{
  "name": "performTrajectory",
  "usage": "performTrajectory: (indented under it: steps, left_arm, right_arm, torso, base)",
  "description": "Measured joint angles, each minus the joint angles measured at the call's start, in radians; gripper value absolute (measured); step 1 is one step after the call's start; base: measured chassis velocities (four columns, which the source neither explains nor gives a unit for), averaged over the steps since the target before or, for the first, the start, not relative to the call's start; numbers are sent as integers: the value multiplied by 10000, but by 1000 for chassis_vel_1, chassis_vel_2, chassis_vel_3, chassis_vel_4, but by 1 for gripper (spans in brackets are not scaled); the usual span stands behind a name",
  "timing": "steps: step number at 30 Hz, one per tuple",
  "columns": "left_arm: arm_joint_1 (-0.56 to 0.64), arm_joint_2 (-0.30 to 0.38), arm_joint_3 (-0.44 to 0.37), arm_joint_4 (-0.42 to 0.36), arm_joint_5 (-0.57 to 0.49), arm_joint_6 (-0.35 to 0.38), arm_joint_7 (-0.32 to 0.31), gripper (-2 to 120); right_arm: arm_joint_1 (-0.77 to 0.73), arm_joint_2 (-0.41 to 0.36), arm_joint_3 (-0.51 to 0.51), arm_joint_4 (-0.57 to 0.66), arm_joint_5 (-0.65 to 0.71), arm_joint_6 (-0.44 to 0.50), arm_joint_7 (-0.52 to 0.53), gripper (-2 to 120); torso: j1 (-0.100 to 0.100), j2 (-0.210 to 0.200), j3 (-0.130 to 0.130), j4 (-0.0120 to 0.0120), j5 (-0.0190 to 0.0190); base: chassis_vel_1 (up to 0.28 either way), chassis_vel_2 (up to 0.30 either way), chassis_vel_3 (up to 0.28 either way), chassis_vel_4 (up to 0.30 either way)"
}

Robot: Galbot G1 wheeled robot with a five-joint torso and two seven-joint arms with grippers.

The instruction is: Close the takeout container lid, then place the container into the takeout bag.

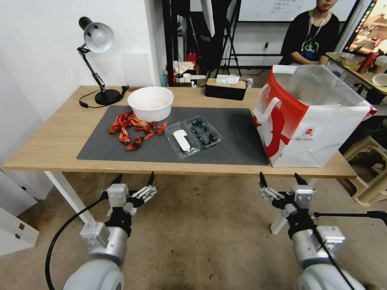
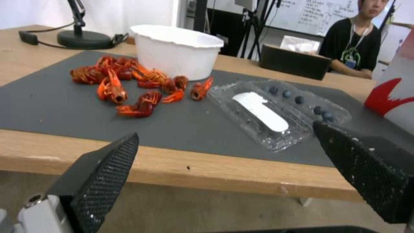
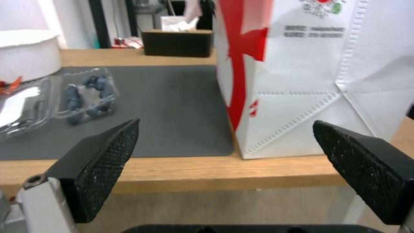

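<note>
Where readable, the takeout bag (image 1: pixel 322 133) bears unreadable print.

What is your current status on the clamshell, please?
Left gripper, right gripper open, short of table. Clear plastic clamshell container open, lid flat. White-red paper bag upright. Nothing blocking.

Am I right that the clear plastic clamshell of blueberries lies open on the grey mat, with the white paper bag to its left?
Not quite. The clear plastic clamshell of blueberries does lie open on the grey mat, but the white paper bag stands to its right, as the head view shows.
</note>
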Motion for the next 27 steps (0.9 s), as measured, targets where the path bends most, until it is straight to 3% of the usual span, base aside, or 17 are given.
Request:
performTrajectory:
  steps: [3,10,15,27]
  left_arm:
    - [90,92,25,111,0,-429,-4,100]
    - [226,275,17,423,-40,-1412,84,100]
    - [111,393,49,593,-99,-1506,148,100]
    - [65,256,-30,731,-30,-1632,235,100]
  right_arm:
    - [5,19,12,270,233,-272,26,100]
    - [-263,-242,-306,314,752,121,117,100]
    - [-197,-449,-358,283,1109,333,268,100]
    - [1900,-2746,-1412,-415,3932,92,2041,100]
  torso:
    - [0,0,0,3,-5]
    - [-3,0,0,0,-6]
    - [-4,0,0,0,-5]
    - [-2,0,0,0,-4]
  base:
    - [0,0,0,0]
    - [0,0,0,0]
    - [0,0,0,0]
    - [0,0,0,0]
